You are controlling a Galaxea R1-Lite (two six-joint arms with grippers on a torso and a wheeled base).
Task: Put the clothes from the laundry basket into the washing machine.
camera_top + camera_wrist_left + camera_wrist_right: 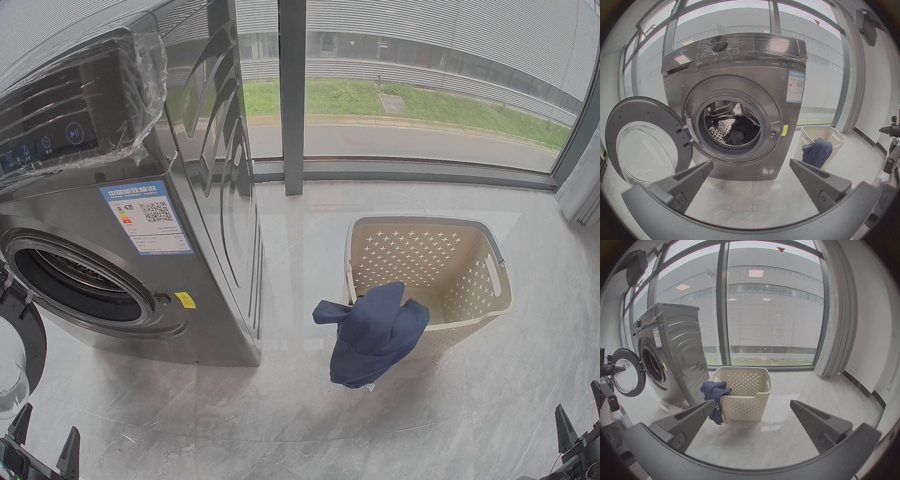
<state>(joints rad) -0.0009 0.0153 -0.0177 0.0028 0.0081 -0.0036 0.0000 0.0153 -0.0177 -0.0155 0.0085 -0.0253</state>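
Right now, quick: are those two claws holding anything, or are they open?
Left gripper: open, holding nothing.
Right gripper: open, holding nothing.

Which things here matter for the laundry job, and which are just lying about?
For the job: blue garment hanging over the rim of the laundry basket; washing machine, door open, dark clothes inside.
Just there: curtain; window frame.

washer door point(647, 140) open, dark clothes point(737, 136) inside; blue garment point(817, 153) hung on basket point(833, 134).
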